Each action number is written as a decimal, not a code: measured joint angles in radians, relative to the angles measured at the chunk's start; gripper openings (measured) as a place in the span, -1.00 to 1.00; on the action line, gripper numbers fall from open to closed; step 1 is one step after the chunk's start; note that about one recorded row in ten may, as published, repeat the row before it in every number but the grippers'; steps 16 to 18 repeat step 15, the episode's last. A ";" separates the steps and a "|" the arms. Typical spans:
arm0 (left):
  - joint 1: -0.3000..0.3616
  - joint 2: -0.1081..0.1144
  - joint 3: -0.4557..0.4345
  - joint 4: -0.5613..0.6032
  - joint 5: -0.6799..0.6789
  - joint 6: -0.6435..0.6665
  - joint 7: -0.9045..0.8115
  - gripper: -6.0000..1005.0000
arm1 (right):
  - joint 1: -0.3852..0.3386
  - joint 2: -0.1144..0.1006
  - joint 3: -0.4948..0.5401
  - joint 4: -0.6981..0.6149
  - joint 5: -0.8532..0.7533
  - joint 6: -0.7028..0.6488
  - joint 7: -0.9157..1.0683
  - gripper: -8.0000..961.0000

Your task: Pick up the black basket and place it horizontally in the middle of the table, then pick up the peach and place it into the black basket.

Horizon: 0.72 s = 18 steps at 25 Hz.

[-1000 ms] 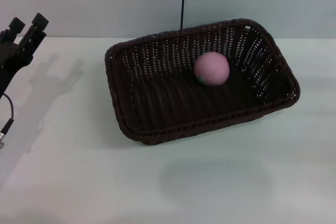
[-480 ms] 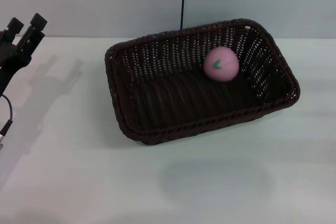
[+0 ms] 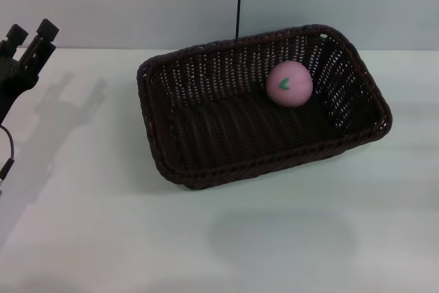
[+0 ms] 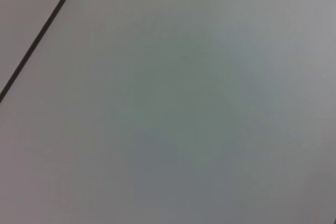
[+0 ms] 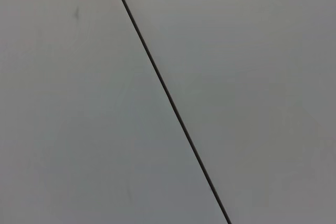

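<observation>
The peach [image 3: 289,83] has come to rest inside the black basket [image 3: 226,142]. A second ago it was a blur nearer the basket's middle; half a second ago it had reached its present spot, and it has not shifted since. It now sits on the basket floor close against the inner wall at the end nearest the worktop's right edge, toward the far side, with its green leaf mark turned up toward the head camera.

The basket lies on the worktop [image 3: 103,224] roughly midway between the left and right edges and toward the far edge, its long side running across, slightly skewed so that the right end sits a little farther back than the left. It has not moved across the three moments.

The left end effector [image 3: 31,36] is raised beside the far left corner of the worktop, well apart from the basket, its fingers spread with nothing between them, and it has barely drifted. The right end effector is out of the head view, and its wrist camera shows only a blank wall with a dark line, so its state cannot be told.

Judged from this, both steps look done: basket placed, peach inside and settled.
</observation>
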 joint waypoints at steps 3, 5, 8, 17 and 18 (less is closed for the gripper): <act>0.000 0.000 0.000 0.000 0.000 0.001 0.000 0.55 | 0.002 0.000 0.000 0.002 0.000 0.005 0.000 0.07; 0.000 0.000 -0.003 0.001 0.000 0.001 0.000 0.55 | 0.002 0.000 0.000 0.005 0.000 0.005 0.000 0.07; 0.000 0.000 -0.006 0.001 0.000 0.001 0.001 0.55 | 0.003 0.000 0.000 0.007 0.000 0.006 -0.001 0.07; -0.001 0.000 -0.010 0.002 0.000 0.002 0.002 0.55 | 0.006 0.000 0.000 0.014 0.000 0.009 -0.024 0.07; -0.001 0.000 -0.010 0.002 0.000 0.002 0.002 0.55 | 0.006 0.000 0.000 0.014 0.000 0.009 -0.024 0.07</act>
